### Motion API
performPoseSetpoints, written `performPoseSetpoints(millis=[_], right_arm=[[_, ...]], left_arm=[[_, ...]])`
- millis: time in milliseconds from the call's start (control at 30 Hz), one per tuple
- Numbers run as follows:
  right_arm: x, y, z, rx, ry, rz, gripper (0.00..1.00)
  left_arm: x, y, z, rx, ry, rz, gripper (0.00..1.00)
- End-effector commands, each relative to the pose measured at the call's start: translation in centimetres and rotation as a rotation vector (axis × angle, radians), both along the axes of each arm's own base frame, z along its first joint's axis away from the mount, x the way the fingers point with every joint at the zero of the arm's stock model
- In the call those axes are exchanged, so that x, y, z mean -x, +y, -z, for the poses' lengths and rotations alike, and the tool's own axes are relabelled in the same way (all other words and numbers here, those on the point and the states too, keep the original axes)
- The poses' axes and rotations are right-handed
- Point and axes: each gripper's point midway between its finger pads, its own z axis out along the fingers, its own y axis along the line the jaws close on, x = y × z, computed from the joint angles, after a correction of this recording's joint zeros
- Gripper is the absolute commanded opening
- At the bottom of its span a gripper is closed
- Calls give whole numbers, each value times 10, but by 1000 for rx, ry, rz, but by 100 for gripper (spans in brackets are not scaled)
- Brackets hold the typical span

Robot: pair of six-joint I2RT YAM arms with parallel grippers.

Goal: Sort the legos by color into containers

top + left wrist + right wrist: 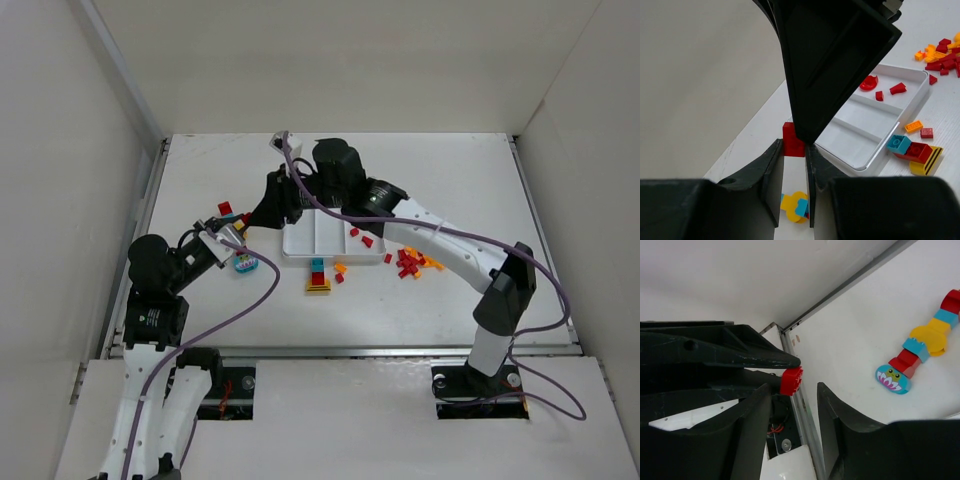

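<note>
Legos [410,262] lie mostly in a loose red and orange heap on the table [450,180], well off to the right of both tools. My left tool [794,149] is clamped on one red brick [792,139], held above the table just left of the tray [855,132]. My right tool [795,390] hangs over the tray's left end and meets my left tool at the brick. Its jaws stand apart with the brick right at their tips, and one finger [830,75] touches the brick's top. I cannot tell whether the other finger touches it.

The tray compartment farthest from my left tool holds a few red pieces [898,88]. A clump [912,152] of teal, red and yellow sits on the table to the right of my left tool, just beside the tray, with an orange brick [913,126] next to it. Below my left tool lies a chain [915,352] of red, teal and yellow pieces with a face at one end.
</note>
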Motion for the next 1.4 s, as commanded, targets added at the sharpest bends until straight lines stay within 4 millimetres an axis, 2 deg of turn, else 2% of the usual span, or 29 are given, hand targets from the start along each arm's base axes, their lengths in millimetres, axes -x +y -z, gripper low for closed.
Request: performPoseSetpoints(millis=[0,100,133,233,300,333,367,533,600,633,667,733,767,800,833,900,933,967,1000,1033,1067,1133,1167,1200,1233,1267,1300,1333,1367], right_arm=[[9,5,-47,-107,-64,-39,47],[6,9,-38,-94,-44,-37,43],[6,9,-42,-101,-49,-37,43],[3,18,-30,-87,-24,-57,35],[3,21,-34,-97,-20,-65,27],[2,23,-28,-89,-13,-64,27],[2,23,-32,-96,-19,-65,27],[0,25,-27,-89,-13,-64,27],[2,25,-27,-90,-12,-73,21],[2,27,-23,-84,-5,-84,10],[2,27,-23,-84,-5,-84,5],[2,27,-19,-77,1,-84,1],[2,27,-19,-77,1,-84,0],[2,26,-14,-69,8,-83,0],[4,24,-19,-77,2,-84,0],[3,23,-13,-64,9,-71,0],[1,23,-13,-63,7,-56,0],[-1,20,-4,-44,18,-39,0],[0,17,-4,-42,18,-30,0],[-7,11,-2,-36,19,-4,0],[-24,0,2,-26,19,56,0],[-45,-26,18,9,35,149,0],[-81,-55,27,28,48,281,0],[-104,-84,48,86,62,424,0],[-114,-102,61,120,79,460,0],[-132,-125,77,172,87,542,0],[-157,-167,96,256,100,675,0],[-170,-186,122,344,101,716,0],[-180,-201,132,393,103,753,0]], left_arm=[[3,-1,-24,22,-60,1,0],[1,-1,-22,21,-50,1,0],[1,-1,-22,21,-50,1,0],[1,-1,-22,21,-50,1,0],[1,-1,-22,21,-50,1,0],[1,-1,-22,21,-50,1,0],[1,-1,-22,21,-50,1,0],[1,-1,-24,22,-59,1,0],[0,-1,-20,21,-50,1,0],[0,-1,-20,21,-50,1,0],[0,-1,-20,21,-50,1,0],[-1,0,-20,21,-50,-10,0],[-3,2,-16,21,-41,-21,8],[-3,2,-16,21,-41,-21,25],[-4,3,-16,20,-41,-30,33],[-5,3,-12,20,-31,-30,54],[-5,3,-7,26,-14,-30,75],[-6,3,-2,25,-3,-31,84],[-5,3,1,24,8,-31,89],[-6,3,5,24,17,-31,93],[-5,3,8,22,31,-31,98],[-6,6,19,18,69,-53,100],[-7,7,27,15,90,-62,100],[-9,11,37,19,126,-88,100],[-8,12,35,19,117,-100,100],[-9,15,45,14,144,-117,100],[-11,18,49,12,153,-134,100],[-12,21,56,7,170,-156,100],[-16,29,65,-1,187,-205,100]])
